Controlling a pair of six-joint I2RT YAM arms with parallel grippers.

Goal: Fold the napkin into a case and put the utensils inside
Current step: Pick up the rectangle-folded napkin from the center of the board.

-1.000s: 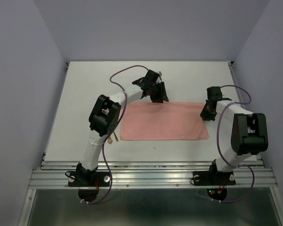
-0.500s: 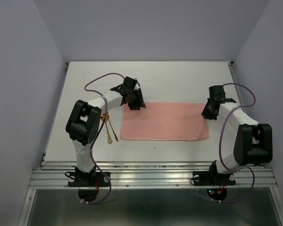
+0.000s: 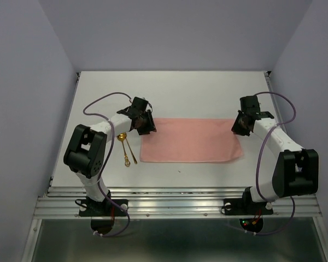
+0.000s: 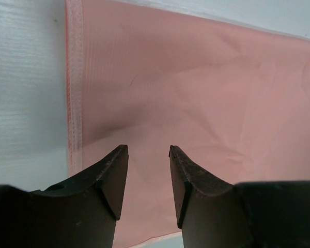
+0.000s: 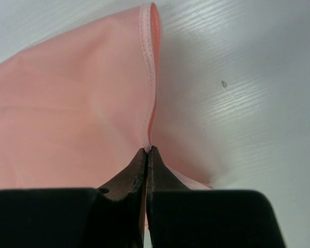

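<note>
Swung leftward, the spread left tool [image 4: 149,150] may miss the thin salmon-pink cloth napkin [image 3: 188,141] that the right tool [image 5: 146,151] pinches, skewing the fold.

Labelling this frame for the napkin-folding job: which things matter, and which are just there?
Job: napkin, pinched at its edge by the right gripper; two gold utensils beside it; open left gripper above it.
Just there: small dark speck on the table.

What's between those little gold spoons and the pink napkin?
Only bare white table separates the spoons from the napkin, as the top camera shows.
</note>
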